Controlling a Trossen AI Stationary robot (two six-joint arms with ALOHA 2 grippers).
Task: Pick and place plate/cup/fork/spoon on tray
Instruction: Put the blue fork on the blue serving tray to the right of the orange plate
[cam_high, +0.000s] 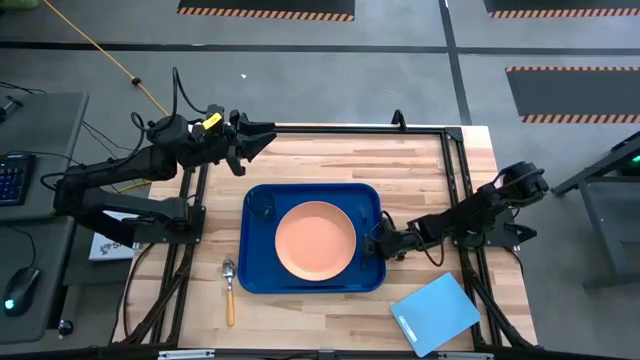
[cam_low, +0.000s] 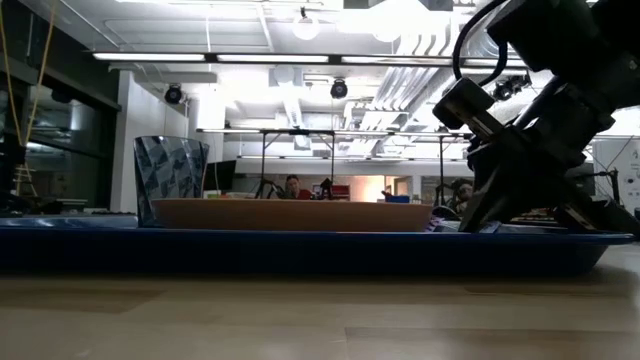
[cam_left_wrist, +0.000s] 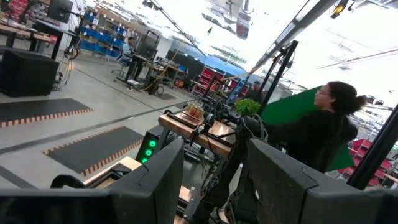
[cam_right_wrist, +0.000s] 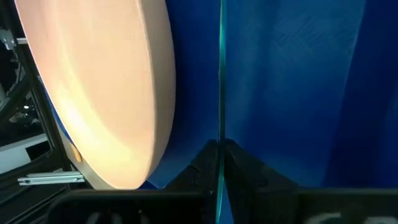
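The dark-blue tray (cam_high: 260, 280) lies mid-table. The salmon-pink plate (cam_high: 315, 240) rests on its floor, and the small dark cup (cam_high: 263, 207) stands in its far left corner. The orange-handled spoon (cam_high: 229, 290) lies on the table left of the tray. My right gripper (cam_high: 373, 240) is low over the tray's right part, beside the plate, shut on the thin bluish fork (cam_right_wrist: 221, 74), which shows only as a narrow strip. My left gripper (cam_high: 262, 138) is open and empty, raised beyond the tray's far left corner. My right gripper pinches the fork between its two fingers (cam_right_wrist: 205, 163), at the end of the strip nearest them (cam_right_wrist: 221, 146). The fingers come from the table's right, slanting down. The fork runs on from the fingertips along their line, over the tray floor (cam_right_wrist: 298, 74). Whether it touches the floor, I cannot tell.
A light-blue flat board (cam_high: 435, 313) lies at the table's near right corner. A black frame runs along the table's edges. Bare wood shows between the tray and the far edge. People show in the room beyond the table.
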